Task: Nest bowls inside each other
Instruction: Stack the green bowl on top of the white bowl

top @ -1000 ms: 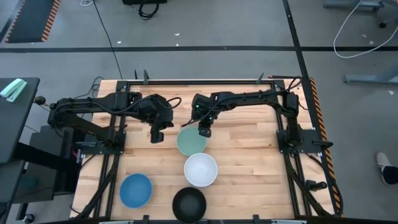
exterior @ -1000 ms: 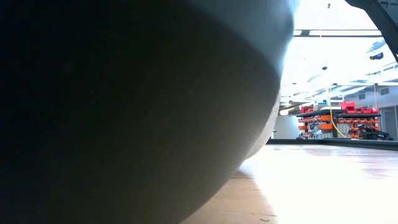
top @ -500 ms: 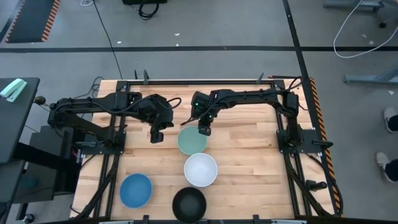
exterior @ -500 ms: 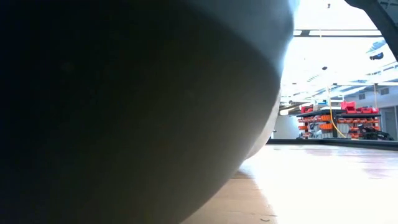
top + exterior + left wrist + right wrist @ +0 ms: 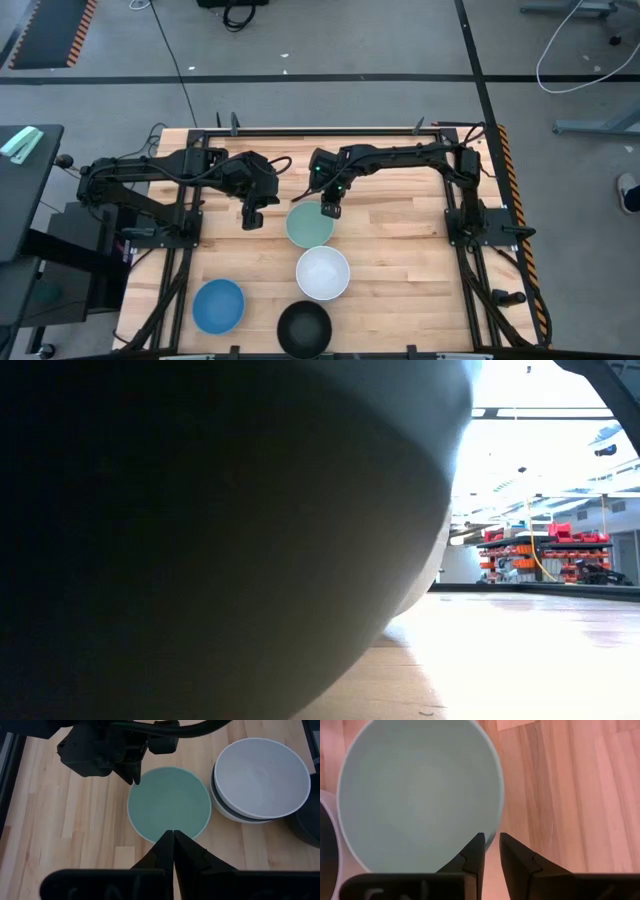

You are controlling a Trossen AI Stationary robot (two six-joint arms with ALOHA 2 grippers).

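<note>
The right gripper (image 5: pixel 329 210), slightly parted and empty, hovers over the far rim of the smooth, rigid mint-green round bowl (image 5: pixel 308 227); light, slippery, best pinched at its thin rim. The left gripper (image 5: pixel 251 219) is clenched, empty.

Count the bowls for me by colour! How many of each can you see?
Mint green bowl: 1
White bowls: 2, one sitting inside a dark bowl whose rim shows only from the left wrist camera, the other under that dark bowl
Dark bowl between the white ones: 1
Blue bowl: 1
Black bowl: 1
Total: 6 bowls in sight
</note>
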